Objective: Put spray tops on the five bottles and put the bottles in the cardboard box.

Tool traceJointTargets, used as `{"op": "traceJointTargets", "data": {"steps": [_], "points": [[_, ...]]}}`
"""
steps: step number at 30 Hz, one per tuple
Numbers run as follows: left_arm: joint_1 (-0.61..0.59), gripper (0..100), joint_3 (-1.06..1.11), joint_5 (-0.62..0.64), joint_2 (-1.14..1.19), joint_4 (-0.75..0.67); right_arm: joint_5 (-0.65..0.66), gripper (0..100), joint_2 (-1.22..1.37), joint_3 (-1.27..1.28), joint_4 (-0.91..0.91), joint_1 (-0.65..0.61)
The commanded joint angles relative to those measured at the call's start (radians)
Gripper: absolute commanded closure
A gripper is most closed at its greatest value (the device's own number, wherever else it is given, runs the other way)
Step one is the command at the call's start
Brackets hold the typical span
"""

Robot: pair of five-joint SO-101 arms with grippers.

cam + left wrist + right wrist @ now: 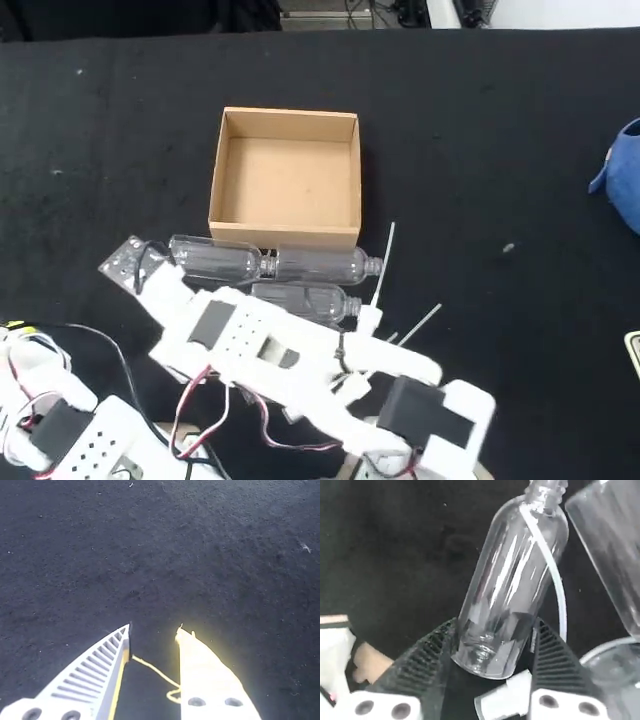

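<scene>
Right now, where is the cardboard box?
In the high view the cardboard box sits open on the black table, slightly left of centre, with clear bottles lying along its near wall.

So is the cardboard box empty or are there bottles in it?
Empty. The high view shows the cardboard box's bare floor; the clear bottles lie on the table outside it, by its near wall.

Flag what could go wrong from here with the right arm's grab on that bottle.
1. The right gripper grips the bottle at its very base. The bottle is smooth and round, so it could pivot or slip when lifted.
2. A thin white tube lies against that bottle and a second bottle sits close, so either may get dragged along.
</scene>
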Motion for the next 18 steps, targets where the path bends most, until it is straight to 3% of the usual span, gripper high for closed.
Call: {"op": "traceJointTargets", "data": {"steps": [1, 10, 18], "points": [[0.007, 97, -0.012, -0.006, -0.003, 0.003, -0.014, 80.4, 0.028, -0.097, -0.028, -0.034], [0.008, 97, -0.013, -0.006, -0.003, 0.005, -0.006, 80.1, 0.031, -0.176, -0.029, -0.064], [0.01, 97, -0.019, -0.006, -0.011, 0.029, 0.0, 68.7, -0.076, -0.147, -0.031, -0.063]]}}
